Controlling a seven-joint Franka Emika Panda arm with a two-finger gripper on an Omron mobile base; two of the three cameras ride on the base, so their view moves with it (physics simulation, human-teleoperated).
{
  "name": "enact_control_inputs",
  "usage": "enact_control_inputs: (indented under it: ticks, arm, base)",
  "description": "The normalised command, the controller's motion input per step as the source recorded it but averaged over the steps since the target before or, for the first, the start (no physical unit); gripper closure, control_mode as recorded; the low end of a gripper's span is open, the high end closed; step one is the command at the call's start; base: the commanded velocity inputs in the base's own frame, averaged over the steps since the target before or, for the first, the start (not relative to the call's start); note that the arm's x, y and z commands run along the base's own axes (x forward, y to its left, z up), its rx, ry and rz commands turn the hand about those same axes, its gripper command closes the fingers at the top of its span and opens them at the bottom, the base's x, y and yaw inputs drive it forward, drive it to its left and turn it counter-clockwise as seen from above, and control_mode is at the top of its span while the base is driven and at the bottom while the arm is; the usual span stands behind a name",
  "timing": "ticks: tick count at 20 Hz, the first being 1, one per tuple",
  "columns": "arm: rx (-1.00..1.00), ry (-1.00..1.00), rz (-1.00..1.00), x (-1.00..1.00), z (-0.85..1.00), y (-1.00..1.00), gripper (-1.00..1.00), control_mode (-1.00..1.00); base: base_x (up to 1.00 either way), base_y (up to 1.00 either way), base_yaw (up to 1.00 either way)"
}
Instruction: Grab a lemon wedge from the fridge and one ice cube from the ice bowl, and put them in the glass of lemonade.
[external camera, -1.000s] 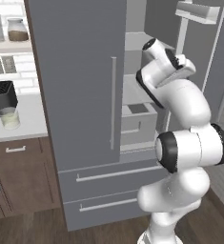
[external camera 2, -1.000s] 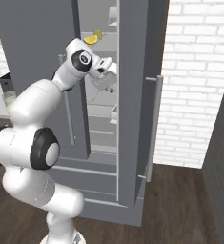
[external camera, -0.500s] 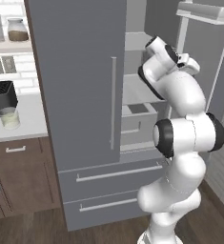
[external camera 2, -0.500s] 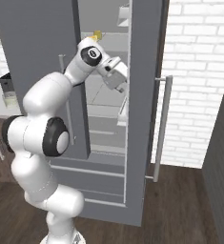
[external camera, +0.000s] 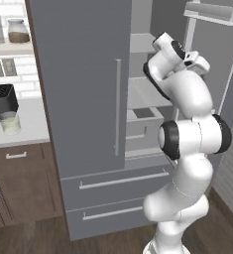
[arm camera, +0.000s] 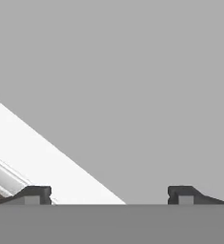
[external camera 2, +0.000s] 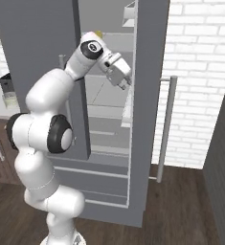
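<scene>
The fridge (external camera: 83, 84) is standing with its left door closed and its right door swung open, the open door (external camera 2: 150, 72) showing edge-on in the right base view, its long silver handle (external camera 2: 165, 129) facing the brick wall (external camera 2: 200, 76); pale shelves (external camera: 143, 94) and a drawer box (external camera: 144, 126) are showing inside, with two lower drawers (external camera: 118, 196) below.

The arm is reaching up into the open compartment; the gripper (external camera 2: 125, 82) is hanging near the inner edge of the open door, pointing down and toward it; in the hand view its two dark fingertips (arm camera: 35, 194) are standing far apart at the bottom corners, nothing between them, so the pincer is spread and holding nothing; ahead of it lies flat grey fridge surface (arm camera: 132, 86) and a slanting white band (arm camera: 42, 162).

The lemon wedge (external camera 2: 98, 34) is hidden just behind the arm's upper joint, on an upper shelf inside the fridge; it is apart from the gripper, which sits lower and nearer the door.

The glass of lemonade (external camera: 10, 123) is sitting on the white counter (external camera: 29, 124) left of the fridge, just in front of a black toaster (external camera: 1, 100); a jar of brown powder (external camera: 18, 31) is resting on the wall shelf above.
</scene>
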Motion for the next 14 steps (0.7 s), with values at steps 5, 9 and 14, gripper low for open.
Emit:
enact_control_inputs:
  ticks: [5,9,14]
  arm:
    - [0.0,-0.08,0.0,-0.28,0.27,0.78,-1.0,-1.0]
    - [0.22,-0.18,0.14,-0.67,-0.16,0.48,-1.0,-1.0]
    - [0.36,-0.08,0.43,-0.39,-0.28,0.47,-1.0,-1.0]
  base:
    - [0.0,0.0,0.0]
    - [0.0,0.0,0.0]
    - [0.0,0.0,0.0]
